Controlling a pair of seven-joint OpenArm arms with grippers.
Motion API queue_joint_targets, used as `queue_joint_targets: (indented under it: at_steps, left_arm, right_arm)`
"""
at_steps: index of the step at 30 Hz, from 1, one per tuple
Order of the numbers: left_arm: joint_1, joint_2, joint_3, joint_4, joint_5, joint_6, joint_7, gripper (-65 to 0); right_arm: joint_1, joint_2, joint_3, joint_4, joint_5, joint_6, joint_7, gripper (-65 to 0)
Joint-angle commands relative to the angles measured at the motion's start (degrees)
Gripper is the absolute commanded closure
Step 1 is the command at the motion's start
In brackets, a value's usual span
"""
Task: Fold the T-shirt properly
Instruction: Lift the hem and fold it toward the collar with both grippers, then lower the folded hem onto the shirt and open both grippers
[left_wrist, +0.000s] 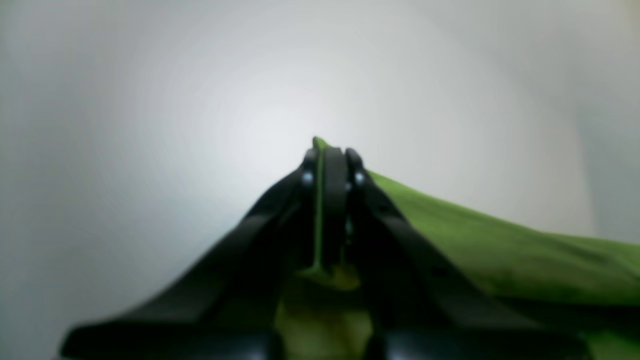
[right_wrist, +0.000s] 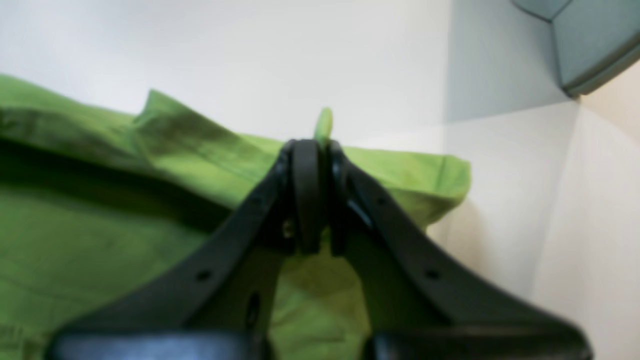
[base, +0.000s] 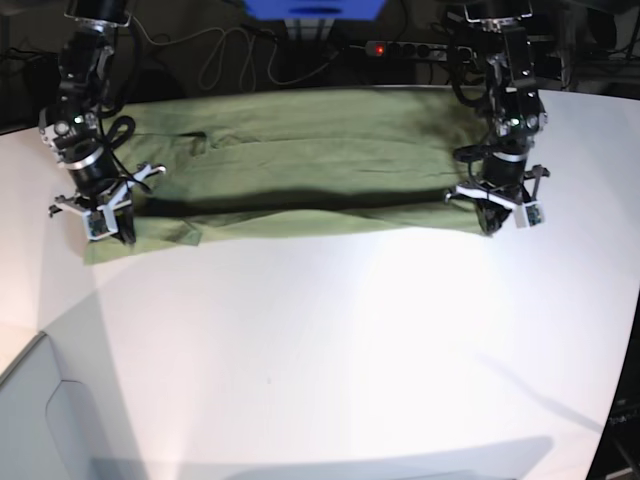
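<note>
The olive-green short-sleeved T-shirt of thin soft fabric (base: 330, 165) lay across the pale, smooth tabletop (base: 330, 340), spread between the two black robot arms, its near edge raised and folded over in places. The black jaws of the left arm (left_wrist: 332, 155) were closed on a pinch of fabric at one end of that edge. The black jaws of the right arm (right_wrist: 317, 147) were likewise closed on fabric toward the other end, where a loose flap hung just beside them. Left wrist view: blurred.
</note>
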Motion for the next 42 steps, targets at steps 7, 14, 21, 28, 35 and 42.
queue_joint_targets:
  at_steps: [7,14,21,28,35,42]
  left_arm:
    - [-2.89,-1.09,0.45,-1.24,-0.04,-0.19,-7.26,0.0]
    - [-2.36,-0.82,0.89,-0.63,-0.04,-0.19,-7.61,0.0]
    - [1.06,-0.74,0.53,1.04,-0.48,-0.19,-7.87,0.0]
    - [3.61,-0.56,0.8,3.42,-0.48,-0.19,-7.87,0.0]
    - [5.37,-0.47,0.97,2.98,-0.57,-0.19,-7.87,0.0]
    - [6.08,-0.47,0.8,3.5,-0.57,-0.19,-7.87,0.0]
  right_arm:
    - [-1.64,0.68,0.29,1.26,0.84,-0.07,1.46,0.0]
    - [-3.14,0.68,0.38,1.44,0.84,-0.07,1.55,0.0]
    - [-4.46,0.68,1.43,1.7,0.84,0.02,1.55,0.0]
    - [-5.33,0.59,1.43,1.7,0.84,0.02,1.55,0.0]
    - [-5.95,0.59,1.26,1.44,0.84,0.02,1.55,0.0]
    - [-6.04,0.59,1.08,1.17,0.84,0.02,1.55,0.0]
